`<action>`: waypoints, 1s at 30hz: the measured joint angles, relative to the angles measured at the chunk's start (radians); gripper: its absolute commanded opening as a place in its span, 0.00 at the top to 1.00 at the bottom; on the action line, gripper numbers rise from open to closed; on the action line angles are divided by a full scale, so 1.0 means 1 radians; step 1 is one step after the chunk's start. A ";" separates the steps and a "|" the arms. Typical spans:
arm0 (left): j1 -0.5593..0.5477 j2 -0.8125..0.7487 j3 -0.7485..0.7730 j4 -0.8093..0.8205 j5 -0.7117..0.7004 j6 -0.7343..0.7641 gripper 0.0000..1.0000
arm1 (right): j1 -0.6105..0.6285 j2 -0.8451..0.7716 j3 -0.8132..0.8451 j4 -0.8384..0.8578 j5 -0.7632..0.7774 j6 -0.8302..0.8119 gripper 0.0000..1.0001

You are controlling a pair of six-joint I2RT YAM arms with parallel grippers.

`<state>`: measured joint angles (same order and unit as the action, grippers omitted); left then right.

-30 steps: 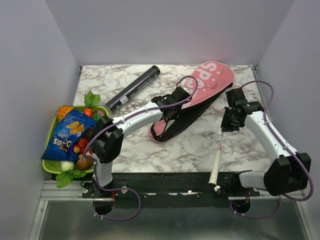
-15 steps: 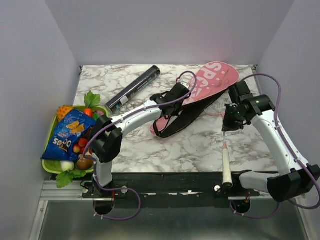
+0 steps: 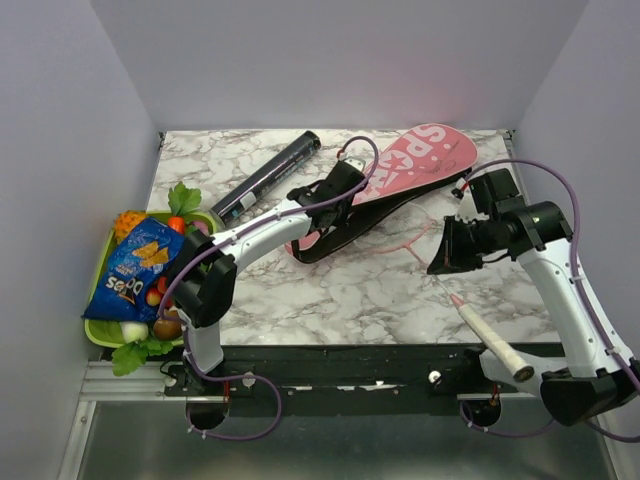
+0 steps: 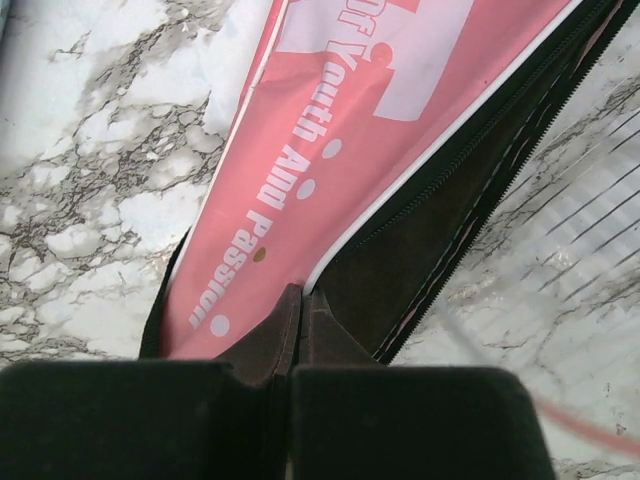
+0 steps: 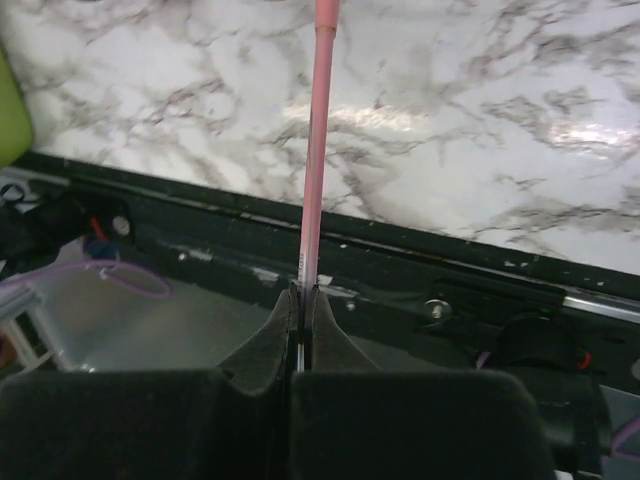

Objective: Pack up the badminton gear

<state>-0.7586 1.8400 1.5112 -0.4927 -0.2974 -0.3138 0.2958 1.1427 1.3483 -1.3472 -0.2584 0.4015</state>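
Observation:
The pink bag [image 3: 425, 158] lettered "SPORT" lies at the back right of the table, unzipped, its black inside [image 3: 345, 232] showing. My left gripper [image 3: 335, 195] is shut on the bag's upper flap at the open edge; in the left wrist view the jaws [image 4: 300, 297] pinch where pink cover [image 4: 330, 150] meets black lining [image 4: 440, 230]. My right gripper [image 3: 445, 262] is shut on a racket's thin pink shaft [image 5: 318, 140]. The racket's white handle [image 3: 497, 352] points to the near right. Its pale frame [image 3: 420, 240] reaches toward the bag's mouth. The black tube [image 3: 265, 178] lies at the back left.
A green tray [image 3: 100, 332] of toy fruit with a blue snack packet [image 3: 135, 268] on it sits at the left edge. The black rail [image 3: 330, 355] runs along the table's near edge. Grey walls close in the sides and back.
The right arm has swung the racket so its handle moved from the near middle to the near right. The left gripper has drawn the bag's flap left and back, turning the bag.

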 measured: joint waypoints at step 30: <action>0.187 -0.130 -0.156 0.048 -0.002 -0.002 1.00 | 0.006 -0.148 -0.027 -0.008 -0.382 -0.055 0.99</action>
<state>-0.5713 1.7100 1.3548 -0.4450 -0.2993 -0.3153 0.3019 0.9951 1.3216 -1.3556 -0.6407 0.3466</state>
